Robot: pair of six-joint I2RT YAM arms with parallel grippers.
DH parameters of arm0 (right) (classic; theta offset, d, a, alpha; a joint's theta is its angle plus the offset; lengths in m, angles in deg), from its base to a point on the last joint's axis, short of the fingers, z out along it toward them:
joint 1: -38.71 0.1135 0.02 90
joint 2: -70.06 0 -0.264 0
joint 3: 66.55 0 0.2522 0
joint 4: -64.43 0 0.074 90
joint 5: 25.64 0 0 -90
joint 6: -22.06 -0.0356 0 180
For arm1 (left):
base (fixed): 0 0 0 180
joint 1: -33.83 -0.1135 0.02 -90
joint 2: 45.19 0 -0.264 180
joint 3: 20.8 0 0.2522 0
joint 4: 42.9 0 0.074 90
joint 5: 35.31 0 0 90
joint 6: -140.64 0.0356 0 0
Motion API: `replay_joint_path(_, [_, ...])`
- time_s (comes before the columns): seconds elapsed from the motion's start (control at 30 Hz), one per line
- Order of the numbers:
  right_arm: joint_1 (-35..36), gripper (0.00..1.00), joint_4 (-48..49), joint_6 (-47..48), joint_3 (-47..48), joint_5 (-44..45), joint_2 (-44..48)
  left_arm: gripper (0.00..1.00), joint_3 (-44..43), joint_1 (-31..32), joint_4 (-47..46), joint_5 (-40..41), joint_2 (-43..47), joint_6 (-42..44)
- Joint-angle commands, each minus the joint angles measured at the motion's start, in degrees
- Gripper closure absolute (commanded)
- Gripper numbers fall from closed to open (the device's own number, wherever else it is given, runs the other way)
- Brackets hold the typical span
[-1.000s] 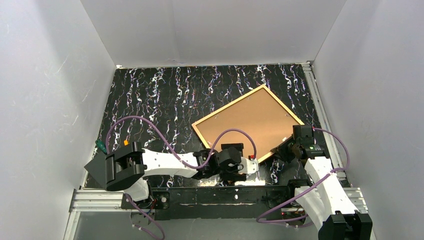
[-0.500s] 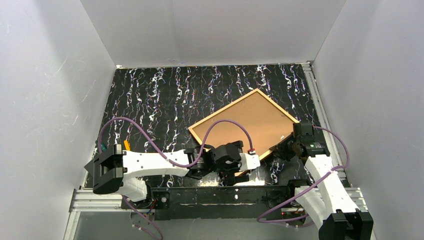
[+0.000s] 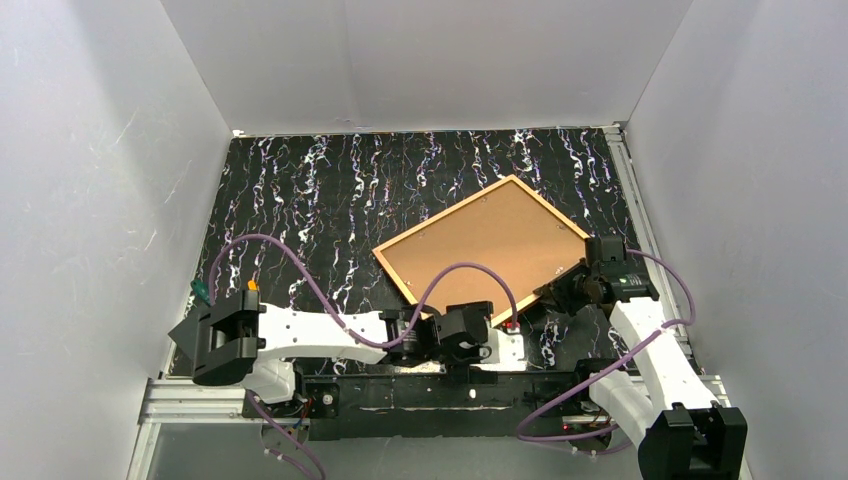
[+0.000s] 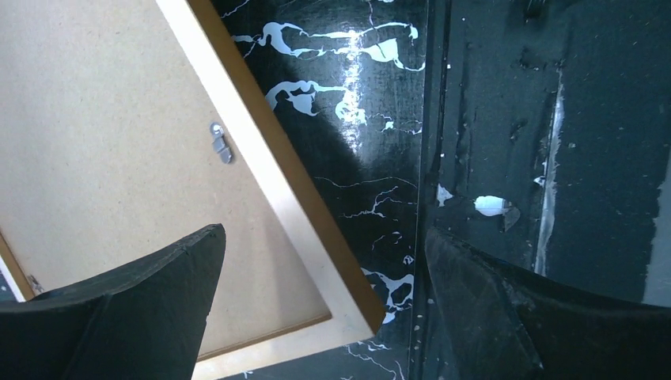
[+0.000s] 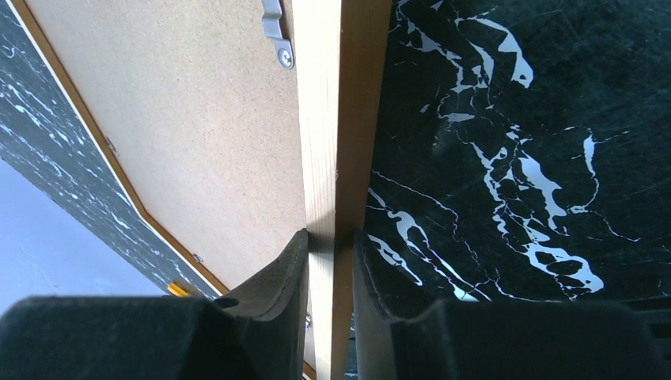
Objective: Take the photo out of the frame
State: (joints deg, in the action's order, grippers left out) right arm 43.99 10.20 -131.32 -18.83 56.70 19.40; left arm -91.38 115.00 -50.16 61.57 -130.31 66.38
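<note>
Pinching the frame rail, right gripper, left gripper spread wide over corner.

Black white-veined table; frame back-up, right of centre; green item and orange item lower left.

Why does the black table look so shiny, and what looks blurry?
Left wrist view: light glares white off the glossy table, and a shadow falls beside the frame. Right wrist view: the close fingers look dark and soft-edged. Top view: even light.
</note>
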Motion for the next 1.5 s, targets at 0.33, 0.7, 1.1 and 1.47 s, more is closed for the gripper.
replay_joint_path(0.33, [0.1, 0.99, 2.2, 3.2, 6.2, -8.5, -3.8, 0.02, 3.8, 2.7, -5.9, 13.8, -6.4, 20.3])
replay_joint_path(0.7, [0.2, 0.99, 0.9, 1.3, 6.8, -8.1, -0.9, 0.04, 6.1, 3.8, -22.1, 27.4, -14.9, 34.2])
replay_joint_path(1.1, [1.2, 0.78, 1.1, 24.2, 9.3, -2.3, -8.3, 0.06, 9.1, 3.0, -8.8, 23.7, -1.1, 14.3])
replay_joint_path(1.47, [26.3, 0.15, 6.9, 33.1, 17.2, 10.1, -17.6, 0.02, 14.8, -17.4, 18.6, -3.5, 29.2, -14.3])
